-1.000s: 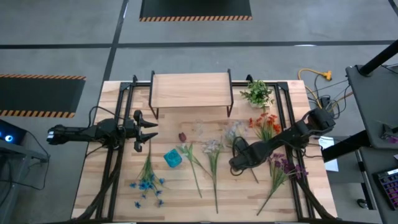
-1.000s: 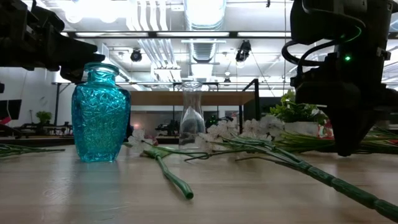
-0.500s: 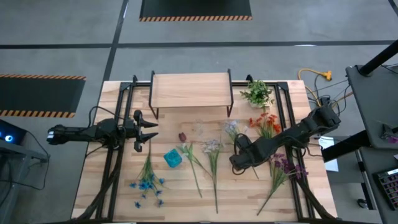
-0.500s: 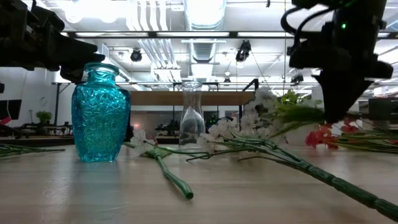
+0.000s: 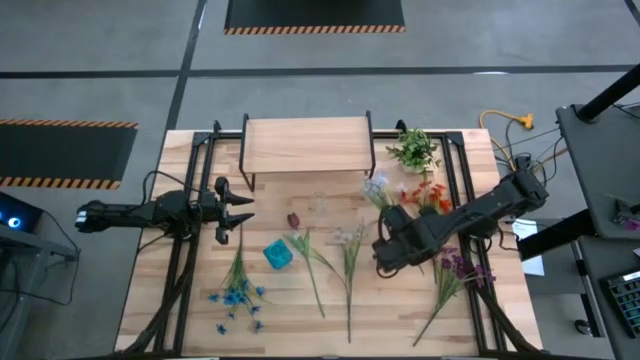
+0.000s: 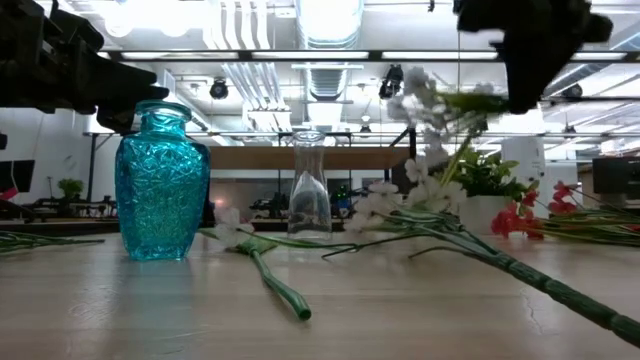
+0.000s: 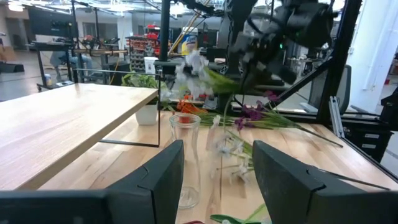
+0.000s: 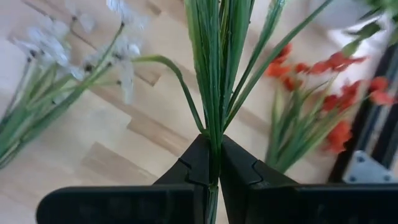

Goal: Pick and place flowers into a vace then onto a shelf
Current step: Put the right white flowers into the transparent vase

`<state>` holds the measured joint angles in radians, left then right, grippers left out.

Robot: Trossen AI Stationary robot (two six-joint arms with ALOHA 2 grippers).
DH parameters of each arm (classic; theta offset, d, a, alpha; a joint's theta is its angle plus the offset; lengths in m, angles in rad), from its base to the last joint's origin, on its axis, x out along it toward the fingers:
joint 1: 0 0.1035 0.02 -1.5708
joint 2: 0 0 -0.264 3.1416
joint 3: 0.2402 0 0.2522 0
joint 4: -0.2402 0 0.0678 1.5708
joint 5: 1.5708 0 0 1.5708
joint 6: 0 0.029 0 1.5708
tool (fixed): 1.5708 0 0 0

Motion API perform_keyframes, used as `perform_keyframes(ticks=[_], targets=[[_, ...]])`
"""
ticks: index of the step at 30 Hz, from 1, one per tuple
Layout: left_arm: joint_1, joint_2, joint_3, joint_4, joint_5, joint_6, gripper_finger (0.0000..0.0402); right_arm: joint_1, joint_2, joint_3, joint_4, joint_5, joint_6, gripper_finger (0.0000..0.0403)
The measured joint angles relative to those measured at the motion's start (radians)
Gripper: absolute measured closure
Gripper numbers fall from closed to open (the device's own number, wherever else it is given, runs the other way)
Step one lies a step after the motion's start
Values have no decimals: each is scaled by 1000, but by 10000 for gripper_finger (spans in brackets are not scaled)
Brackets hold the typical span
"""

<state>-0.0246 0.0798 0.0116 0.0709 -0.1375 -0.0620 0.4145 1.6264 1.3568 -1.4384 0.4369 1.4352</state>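
My right gripper [image 5: 388,224] is above the table's middle right, shut on a bunch of white flowers [image 5: 375,188], which also shows in the low view [image 6: 430,100]. My left gripper [image 5: 236,212] is open and empty at the left, its fingers toward a clear glass vase [image 5: 320,208] that stands upright. A blue glass vase [image 5: 278,254] stands upright nearer the front. Blue flowers [image 5: 237,290], white flowers [image 5: 310,262], pale flowers [image 5: 348,255], orange-red flowers [image 5: 428,197] and purple flowers [image 5: 450,275] lie flat on the table. The shelf [image 5: 307,146] stands at the far edge. My right gripper pinches the bundle of green stems [image 8: 214,140] between its two fingers, which lie across the stems. The stems run on past the fingertips to the white blooms [image 6: 420,95]. The flowers are lifted clear of the table, with the bloom end toward the shelf.
A leafy potted plant [image 5: 413,150] stands at the far right beside the shelf. Black rails [image 5: 190,250] run along the table's left and right sides. There is bare wood at the front middle.
My right gripper has risen from the table and gone a little toward the far edge, tipping its fingers up. The white flowers have lifted clear of the table with it, and their blooms have swung up and toward the shelf.
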Motion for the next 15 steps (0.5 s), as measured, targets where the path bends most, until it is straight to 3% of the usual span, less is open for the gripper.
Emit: perform_keyframes(ticks=[15], targets=[[0, 0, 0, 0, 0, 0, 227, 0, -2, 297, -133, 194, -156, 390]])
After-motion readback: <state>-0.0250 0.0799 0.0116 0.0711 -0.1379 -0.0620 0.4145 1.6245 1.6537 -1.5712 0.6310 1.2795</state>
